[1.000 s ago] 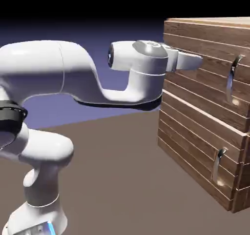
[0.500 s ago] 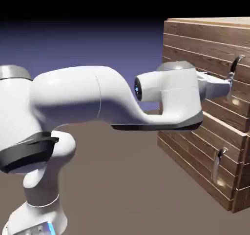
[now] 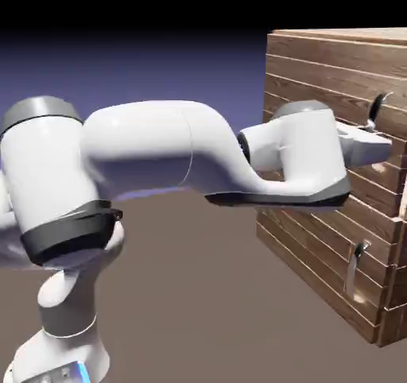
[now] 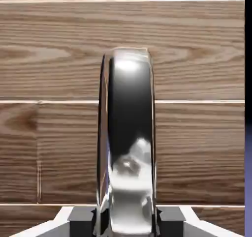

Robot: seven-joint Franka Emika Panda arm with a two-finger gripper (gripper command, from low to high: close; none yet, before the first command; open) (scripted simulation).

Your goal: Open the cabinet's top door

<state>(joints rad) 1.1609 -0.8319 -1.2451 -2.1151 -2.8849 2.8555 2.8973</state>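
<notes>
My tool (image 3: 389, 149) is clamped on the curved metal handle (image 4: 130, 108) of the top door (image 3: 318, 95), upper front of the cabinet (image 3: 306, 206), at the exterior view's right. In the hand view the grey fingertips (image 4: 125, 221) press in from either side, low on the bar w/ most of its curve standing free beyond them. Door looks slightly ajar, its edge just off the cabinet front, so the step in hand is the pull. To do it well, I'd keep the grip firm, start slow & straight out from the panel, then follow the hinge's arc, turning my wrist w/ the door so the smooth metal doesn't slip, esp. at first give.
</notes>
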